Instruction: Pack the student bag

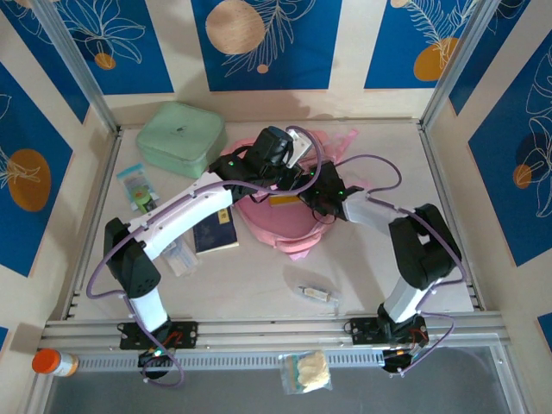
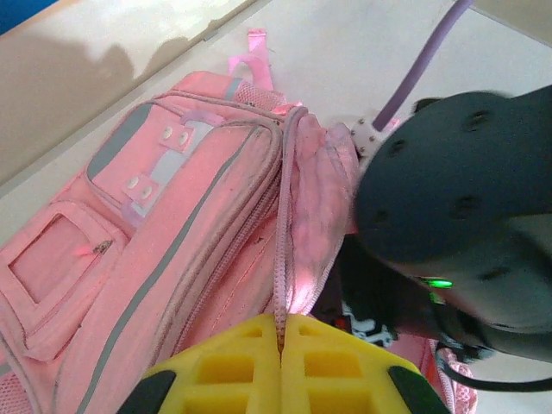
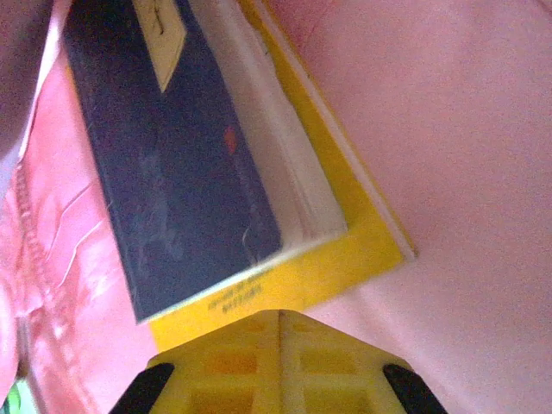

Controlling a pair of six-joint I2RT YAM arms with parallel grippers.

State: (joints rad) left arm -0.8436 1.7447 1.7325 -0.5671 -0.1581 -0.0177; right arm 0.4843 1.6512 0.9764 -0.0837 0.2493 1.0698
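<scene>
Nearest to me, along the rail (image 1: 259,332) by my bases, an orange-capped bottle (image 1: 47,360) lies at the left and a clear packet (image 1: 306,373) in the middle. On the table (image 1: 388,259) beyond, a small pale item (image 1: 315,294) sits alone between my two arms. Under my left arm lie a clear wrapper (image 1: 179,256) and, just beside it, a dark blue booklet (image 1: 216,231); a small packet (image 1: 138,187) lies further left.

The student bag (image 1: 285,226) lies flat at mid-table, toward the far side, and both my arms meet over it. My right claw (image 3: 280,317) is inside its opening with the yellow fingers pressed together and gripping nothing. Just ahead of the tips, a dark blue book (image 3: 164,155) rests on a yellow book (image 3: 345,233), with pink lining all around.

My left claw (image 2: 280,323) hovers above the bag's top, fingers together as well. The bag's zip line runs straight down to the seam between them, and I cannot tell whether any fabric is pinched there. From this wrist I see the front pockets and grey panels to the left, and my dark right wrist (image 2: 457,216) to the right, low over the opening.

Farthest off, a mint-green case (image 1: 181,138) sits near the far left corner, close to the bag
</scene>
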